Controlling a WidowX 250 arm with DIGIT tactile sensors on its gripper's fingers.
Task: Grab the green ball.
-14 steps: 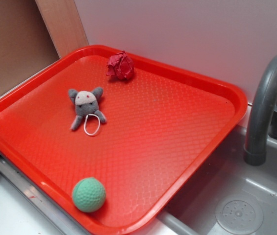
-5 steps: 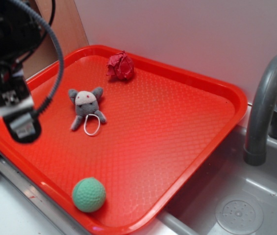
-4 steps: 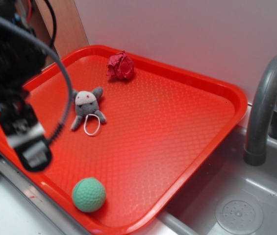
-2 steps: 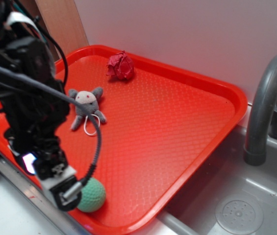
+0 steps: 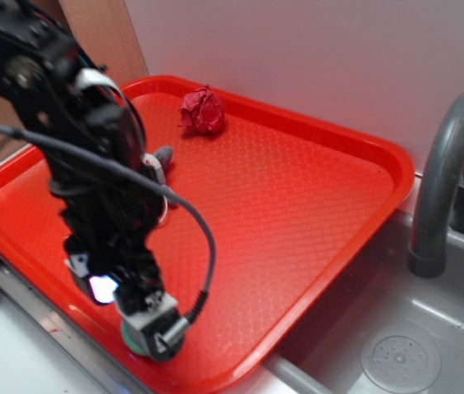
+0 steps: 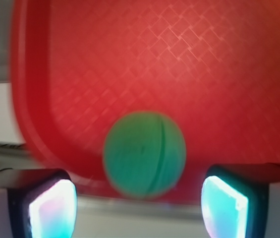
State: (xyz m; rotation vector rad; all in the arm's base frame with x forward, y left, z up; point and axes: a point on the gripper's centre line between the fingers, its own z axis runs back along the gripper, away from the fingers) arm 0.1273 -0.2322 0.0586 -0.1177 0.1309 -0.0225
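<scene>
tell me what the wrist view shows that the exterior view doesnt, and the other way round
Only the wrist view shows the green ball almost whole, lying between the two spread fingertips near the tray's edge, with gaps on both sides.

Only the exterior view shows the arm itself, the dark red wad at the far rim, a bit of the grey plush mouse behind the arm, and the grey faucet over the sink.

Both show the red tray and the gripper over the ball; in the exterior view only a sliver of ball shows.

ball (image 6: 144, 154) on tray (image 5: 297, 205) near edge | hand (image 6: 139, 206) above
</scene>
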